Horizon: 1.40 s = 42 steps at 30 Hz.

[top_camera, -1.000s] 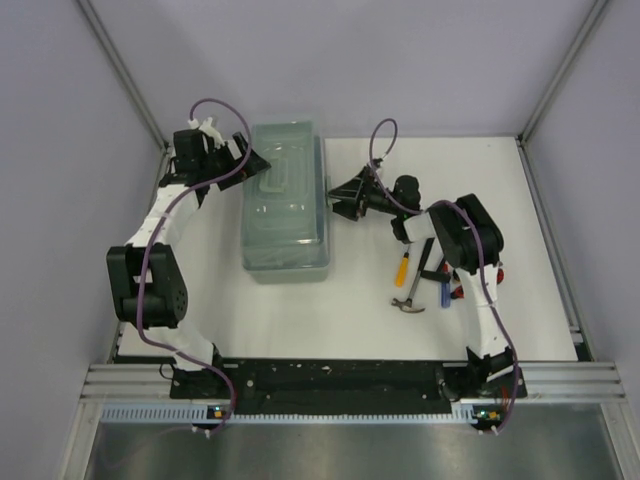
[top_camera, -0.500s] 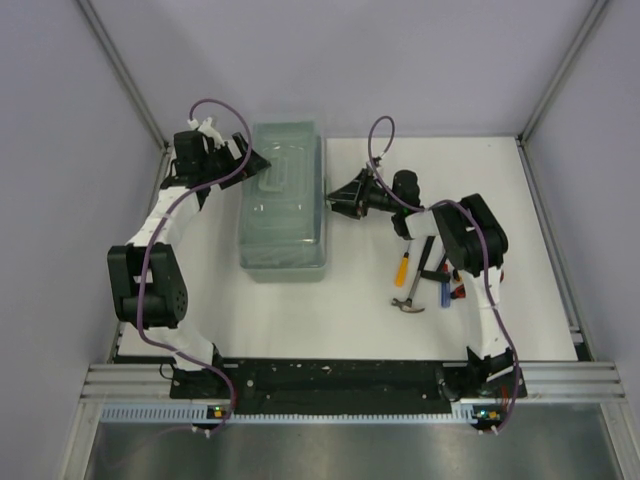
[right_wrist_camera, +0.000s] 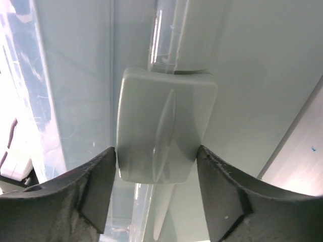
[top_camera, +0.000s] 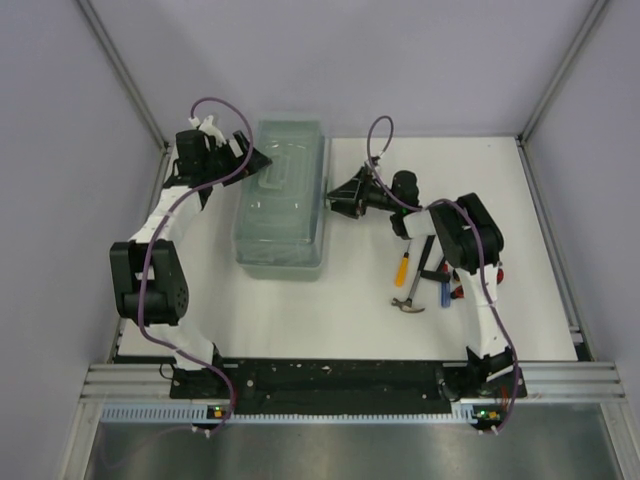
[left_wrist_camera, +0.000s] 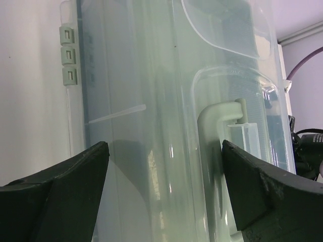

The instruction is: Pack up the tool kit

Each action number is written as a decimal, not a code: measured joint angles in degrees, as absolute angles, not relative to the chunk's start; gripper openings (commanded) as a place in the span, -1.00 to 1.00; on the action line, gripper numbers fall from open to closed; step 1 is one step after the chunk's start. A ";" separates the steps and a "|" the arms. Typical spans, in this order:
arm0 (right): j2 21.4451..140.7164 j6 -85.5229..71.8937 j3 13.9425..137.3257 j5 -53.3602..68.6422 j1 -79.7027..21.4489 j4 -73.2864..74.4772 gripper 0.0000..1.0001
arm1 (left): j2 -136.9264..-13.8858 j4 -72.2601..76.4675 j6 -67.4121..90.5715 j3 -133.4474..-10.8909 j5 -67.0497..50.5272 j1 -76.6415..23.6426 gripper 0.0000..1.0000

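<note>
The pale green toolbox (top_camera: 280, 200) lies closed at centre left of the table, slightly askew. My left gripper (top_camera: 255, 160) is open at its far left edge; in the left wrist view its jaws (left_wrist_camera: 164, 186) straddle the clear lid, the right finger beside the green carry handle (left_wrist_camera: 219, 126). My right gripper (top_camera: 332, 195) is at the box's right side, closing on the green latch (right_wrist_camera: 164, 126), a finger on either side of it. Loose tools lie to the right: yellow screwdriver (top_camera: 402, 266), hammer (top_camera: 408, 303), blue screwdriver (top_camera: 446, 292).
The right arm (top_camera: 465, 240) stretches over the tool pile and hides part of it; something red (top_camera: 499, 275) shows beside it. Three small green hinge clips (left_wrist_camera: 68, 55) line the box's left edge. Grey walls stand close on both sides.
The toolbox's near end has swung a little to the left. The right gripper has closed a little around the latch. The left gripper has barely moved.
</note>
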<state>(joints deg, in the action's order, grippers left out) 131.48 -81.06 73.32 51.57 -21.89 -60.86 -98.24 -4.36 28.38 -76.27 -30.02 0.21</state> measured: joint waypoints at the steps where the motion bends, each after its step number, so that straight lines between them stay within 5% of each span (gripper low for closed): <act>1: 131.59 -81.14 73.34 51.59 -21.89 -60.86 0.12 | -98.28 -4.19 28.38 -76.27 -29.98 0.14 0.81; 15: 129.03 -73.41 75.92 52.88 -21.91 -46.22 -0.68 | -98.48 -0.58 29.10 -74.98 -27.14 -0.71 0.76; 26: 126.15 -67.00 78.41 52.03 -21.96 -33.32 -0.90 | -98.35 -0.38 29.69 -74.78 -24.82 -1.26 0.74; 29: 125.84 -65.95 78.89 51.70 -21.96 -31.38 -0.71 | -98.32 -0.40 29.78 -74.85 -24.43 -1.32 0.74; 35: 125.73 -66.06 79.11 51.77 -21.96 -31.14 0.24 | -98.35 -1.04 29.85 -75.20 -23.90 -1.48 0.75; 42: 127.66 -72.36 76.18 49.21 -22.02 -42.98 0.53 | -98.35 -1.45 30.30 -75.33 -23.66 -1.56 0.75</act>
<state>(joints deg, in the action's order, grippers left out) 127.66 -72.36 76.18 49.21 -22.02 -42.98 -98.35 -1.45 30.30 -75.33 -23.66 -1.56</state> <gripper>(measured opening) 0.740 0.884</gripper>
